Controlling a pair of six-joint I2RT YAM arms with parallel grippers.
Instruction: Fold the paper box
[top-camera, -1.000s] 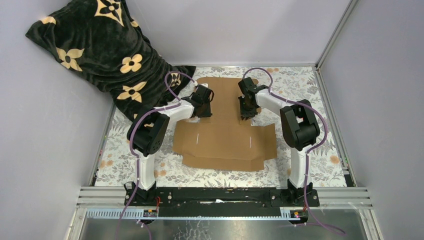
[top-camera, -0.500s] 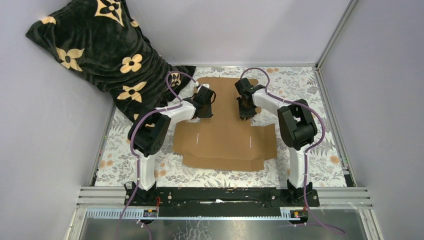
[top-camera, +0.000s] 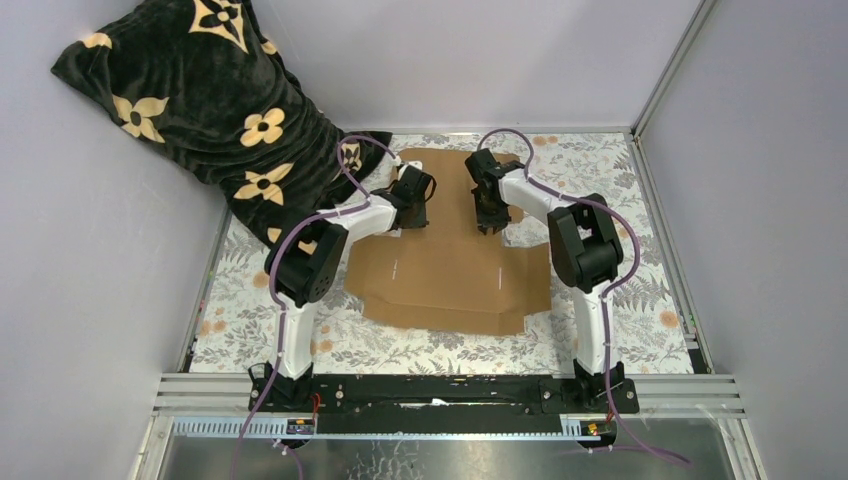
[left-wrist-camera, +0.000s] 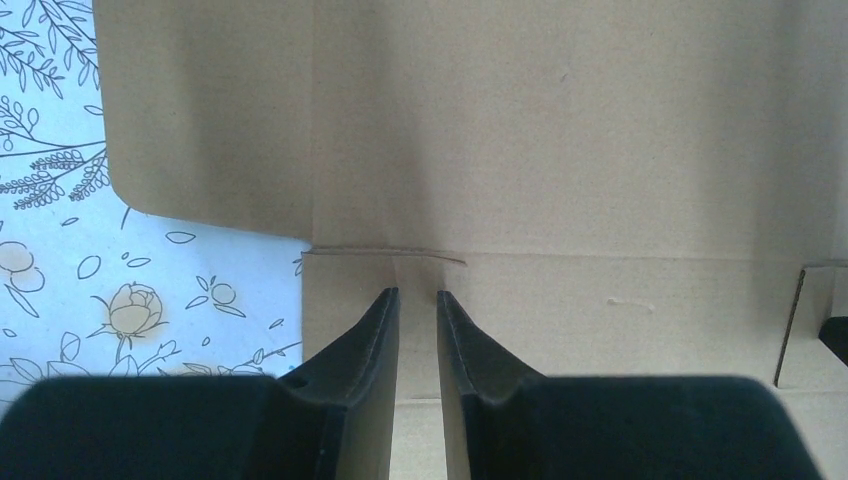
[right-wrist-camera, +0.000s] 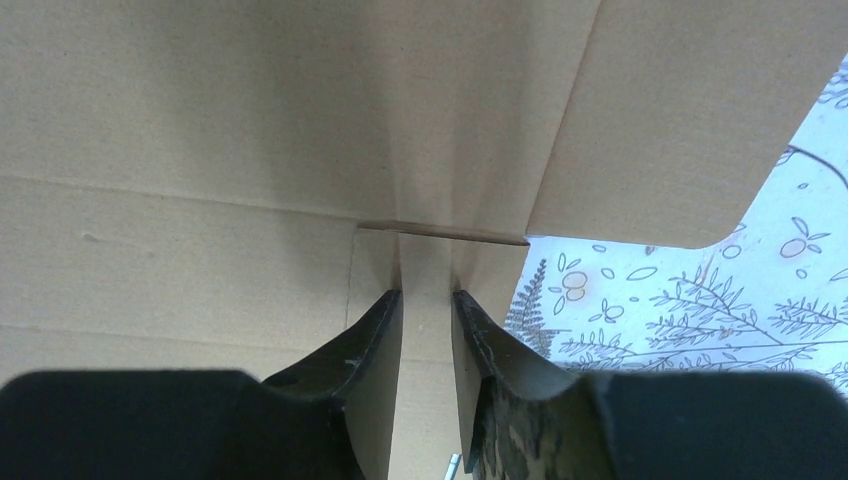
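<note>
Left gripper (left-wrist-camera: 417, 300): jaws almost together, with only a thin slit between them. Brown cardboard fills the slit, and I cannot tell whether it is pinched or merely lying underneath.
Right gripper (right-wrist-camera: 427, 300): much the same, with a slightly wider slit and the tips aimed at a short cut slot (right-wrist-camera: 443, 236) on a crease. Held or not, I cannot tell.
Paper box (top-camera: 440, 285): a die-cut sheet lying mostly flat in the middle of the floral table (top-camera: 650, 320), between the two arms, with no walls standing yet.
Far panel (top-camera: 450, 172): beyond both grippers, its rounded corners lying over the table print.
Blanket (top-camera: 190, 100): dark and flowered, heaped in the far left corner, its hem near the sheet's far left edge.
Step in hand: an early one by my reckoning, with both arms set at the crease before the far panel, sliding the flat sheet away from me.
Next move: calls for both tips working evenly together, so the sheet slides further back, still flat, rather than skewing.
</note>
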